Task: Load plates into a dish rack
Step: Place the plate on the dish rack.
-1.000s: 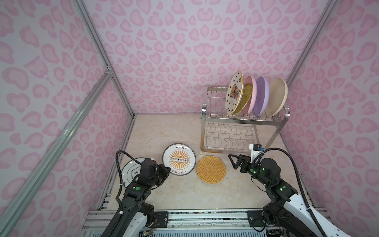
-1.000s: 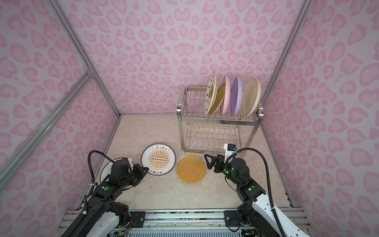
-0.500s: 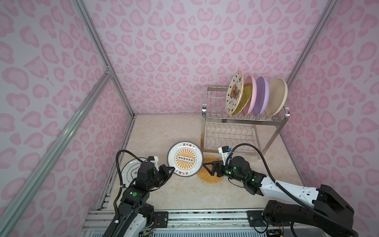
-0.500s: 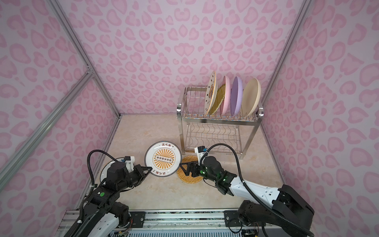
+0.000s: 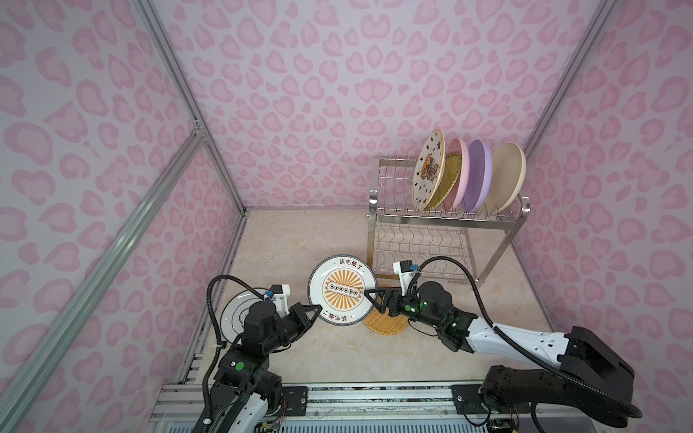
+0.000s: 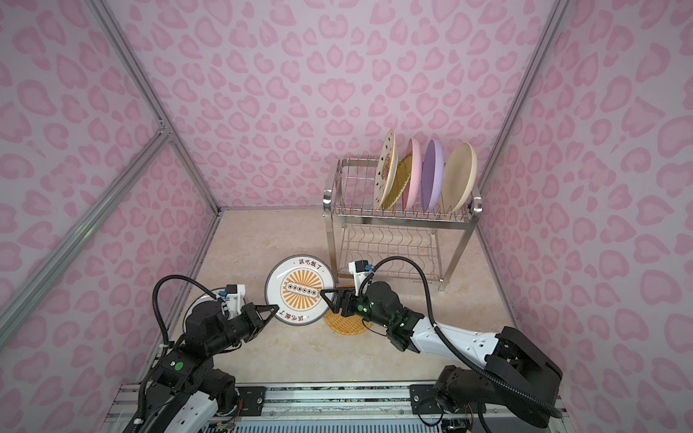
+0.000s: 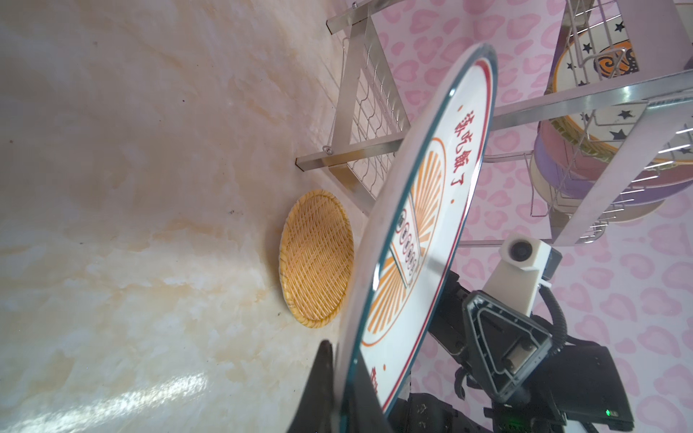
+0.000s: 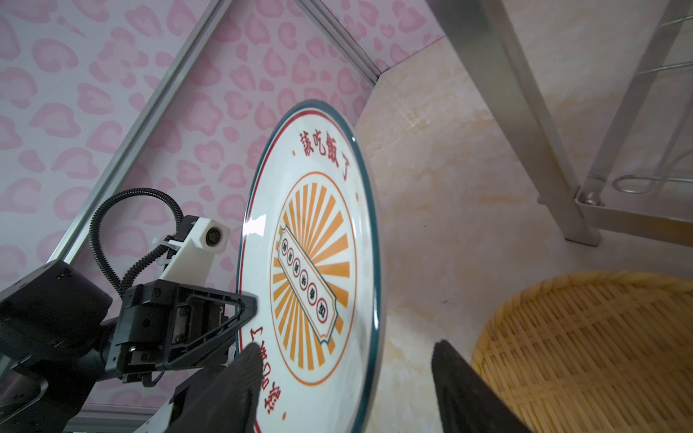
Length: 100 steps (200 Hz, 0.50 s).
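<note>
The two-tier stainless-steel wire dish rack [image 5: 446,219] stands on four legs at the far right of the pale marbled tabletop [image 5: 300,240]. Its top tier holds five round plates on edge between the upright prongs, all leaning the same way. In order they are a white plate with black stars [image 5: 427,172], a yellow woven-pattern plate [image 5: 452,176] tucked close behind it, a plain pink plate [image 5: 464,168], a plain lilac plate [image 5: 478,172] and a plain cream plate [image 5: 506,176] nearest the right wall. In the left wrist view their lower edges show through the tier's wires.

In front of the rack, a round white plate with an orange sunburst and a dark green rim [image 5: 343,290] is held clear of the tabletop, tilted with its printed face up toward the top views. The left hand [image 5: 318,308] is clamped tight on the lower left rim of this sunburst plate, one finger on each face. The right hand [image 5: 369,296] sits at the opposite rim with its jaws partway apart. One finger [image 8: 243,375] is before the printed face and the other behind the plate, with a gap beside the rim, so it grips nothing.

A second yellow woven-pattern plate [image 5: 386,324] lies flat on the tabletop just under the right hand, near the rack's front left leg. A white plate with dark rings [image 5: 234,311] lies flat by the left wall, partly hidden behind the left arm.
</note>
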### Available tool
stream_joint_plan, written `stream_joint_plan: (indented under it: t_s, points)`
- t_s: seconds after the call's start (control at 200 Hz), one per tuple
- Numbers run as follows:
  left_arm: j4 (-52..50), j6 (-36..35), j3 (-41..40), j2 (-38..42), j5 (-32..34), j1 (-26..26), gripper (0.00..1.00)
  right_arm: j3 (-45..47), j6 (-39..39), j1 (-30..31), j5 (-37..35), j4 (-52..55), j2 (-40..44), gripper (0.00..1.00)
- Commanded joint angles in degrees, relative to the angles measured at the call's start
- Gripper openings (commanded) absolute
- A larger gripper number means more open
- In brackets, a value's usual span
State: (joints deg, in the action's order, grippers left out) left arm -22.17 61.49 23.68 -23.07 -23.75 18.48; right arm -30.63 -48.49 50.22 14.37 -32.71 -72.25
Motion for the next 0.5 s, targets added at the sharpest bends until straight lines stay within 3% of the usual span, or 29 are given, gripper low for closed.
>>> stream_joint_plan:
  t_s: [0.0,0.495]
  points:
    - [4.4,-0.3,0.6,-0.1,-1.3,0.0,0.04,0.2,-0.7,0.1,-0.2,-2.7,0.0,0.64]
    - [9.2,2.5,-1.2,0.4,-2.6,0.0,0.04,1.9,-4.4,0.3,-1.5,-8.2,-0.9,0.36]
